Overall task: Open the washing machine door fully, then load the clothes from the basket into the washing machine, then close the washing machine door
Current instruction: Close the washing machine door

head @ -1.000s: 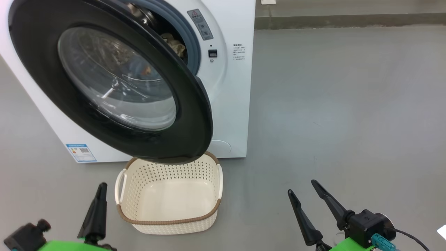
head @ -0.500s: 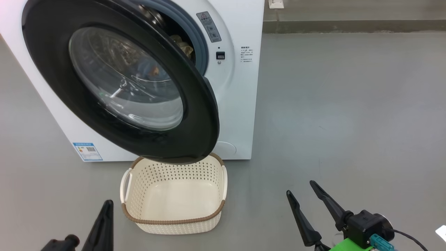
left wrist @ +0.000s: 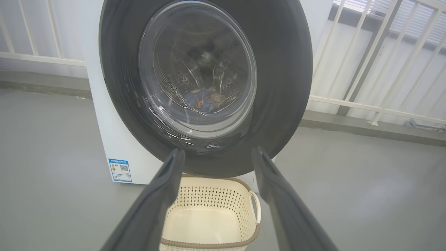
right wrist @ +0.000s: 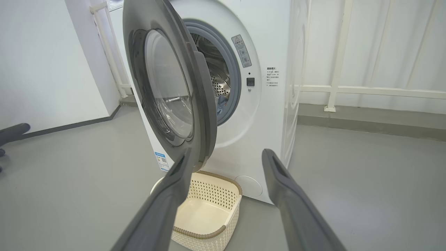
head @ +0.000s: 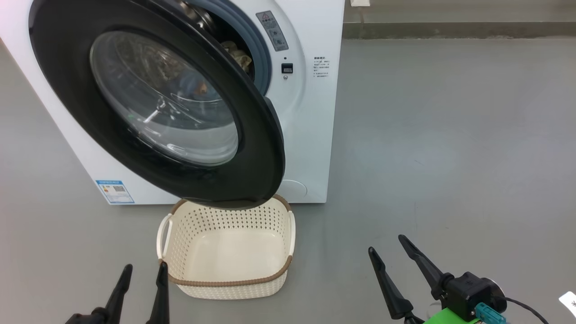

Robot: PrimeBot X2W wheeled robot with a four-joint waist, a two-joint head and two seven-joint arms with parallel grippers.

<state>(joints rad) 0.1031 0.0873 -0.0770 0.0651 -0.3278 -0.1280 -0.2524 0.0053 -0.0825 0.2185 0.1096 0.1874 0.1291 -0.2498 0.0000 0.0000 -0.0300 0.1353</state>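
Note:
The washing machine (head: 310, 135) stands at upper left, white. The washing machine door (head: 166, 99) hangs partly open, and its black rim overhangs the back of the basket (head: 229, 282). That cream basket is empty on the floor. The clothes lie in the drum: cream fabric (head: 236, 51) in the gap, blue fabric (left wrist: 205, 99) through the glass. My left gripper (head: 145, 265) is open and empty, low beside the basket's left corner. In the left wrist view the left gripper (left wrist: 218, 150) points at the door. My right gripper (head: 386, 243) is open and empty at lower right, facing the door's edge (right wrist: 205, 115).
Grey floor spreads to the right of the machine. A white railing (right wrist: 334, 87) runs along the wall behind. A blue label (head: 114, 191) marks the machine's lower left. A dark object (right wrist: 12, 132) lies at the far left of the right wrist view.
My left gripper's fingers, pressed together before, now stand apart. The head camera has shifted a little. The right gripper stays open.

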